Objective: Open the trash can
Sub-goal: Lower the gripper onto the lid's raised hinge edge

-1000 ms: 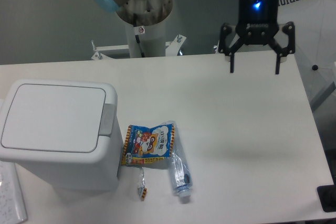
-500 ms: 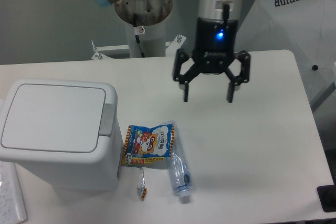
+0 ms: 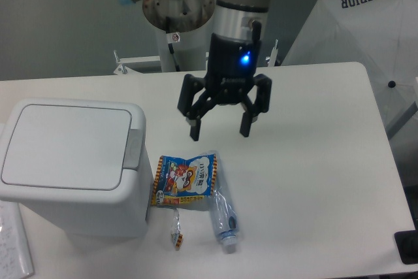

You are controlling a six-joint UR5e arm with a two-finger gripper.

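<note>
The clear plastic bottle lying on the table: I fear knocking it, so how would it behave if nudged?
The clear plastic bottle lies on its side, so it would probably roll. It looks empty and crumpled, so likely light. It overlaps the blue snack packet, which may shift too.

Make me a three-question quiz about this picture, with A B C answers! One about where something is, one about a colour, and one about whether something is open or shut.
1. Where is the snack packet?
A. right beside the trash can
B. inside the can
C. in the gripper

2. What colour is the lid's push tab?
A. red
B. grey
C. green

3. The trash can lid is:
A. missing
B. propped up
C. shut flat

Answers: 1 A, it lies on the table by the can; 2 B, the tab looks grey; 3 C, the lid lies flat.
</note>
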